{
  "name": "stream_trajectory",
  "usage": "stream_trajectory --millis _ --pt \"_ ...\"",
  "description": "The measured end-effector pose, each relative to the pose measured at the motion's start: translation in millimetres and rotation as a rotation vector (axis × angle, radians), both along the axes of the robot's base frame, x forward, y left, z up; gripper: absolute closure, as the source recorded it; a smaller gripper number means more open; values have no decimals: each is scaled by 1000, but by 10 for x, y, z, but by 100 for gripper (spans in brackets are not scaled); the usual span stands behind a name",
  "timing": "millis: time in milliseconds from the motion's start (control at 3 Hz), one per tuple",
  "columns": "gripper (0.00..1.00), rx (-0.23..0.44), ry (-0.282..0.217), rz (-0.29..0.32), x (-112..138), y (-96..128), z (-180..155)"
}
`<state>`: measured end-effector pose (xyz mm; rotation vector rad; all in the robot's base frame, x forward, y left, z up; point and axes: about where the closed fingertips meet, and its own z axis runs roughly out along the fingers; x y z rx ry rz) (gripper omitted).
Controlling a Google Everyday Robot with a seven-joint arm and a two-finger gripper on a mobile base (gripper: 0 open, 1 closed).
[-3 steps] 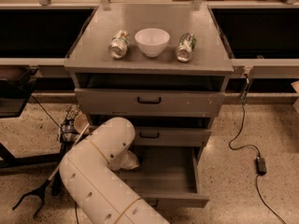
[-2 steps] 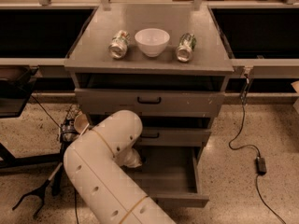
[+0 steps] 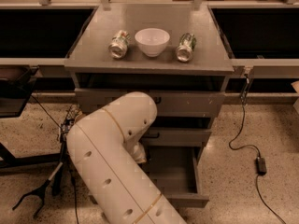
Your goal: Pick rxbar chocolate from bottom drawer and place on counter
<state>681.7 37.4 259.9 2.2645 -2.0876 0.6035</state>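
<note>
Lifting out: arm [image 3: 114, 143] has swung further over the pulled-out bottom drawer [image 3: 175, 171].
Hidden behind it sits the gripper, grip I cannot tell; rxbar chocolate not visible, not on bench [image 3: 154, 20] yet; grasp probably made.

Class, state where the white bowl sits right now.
The white bowl sits on the counter between the two cans; the gripper is hidden behind the arm by the bottom drawer.

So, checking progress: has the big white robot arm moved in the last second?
Yes. Its white elbow has risen, now overlapping the top grey drawer front. The gripper is hidden behind it, by the open grey bottom drawer.
</note>
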Motion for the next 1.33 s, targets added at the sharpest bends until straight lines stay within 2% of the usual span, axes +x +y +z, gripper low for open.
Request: stream_trajectory --millis 667,1000,1333 --pt "100 1 29 37 -367 -209 621" --pt "100 -22 60 44 -656 -513 997" --pt "100 -42 80 40 -813 -714 1224"
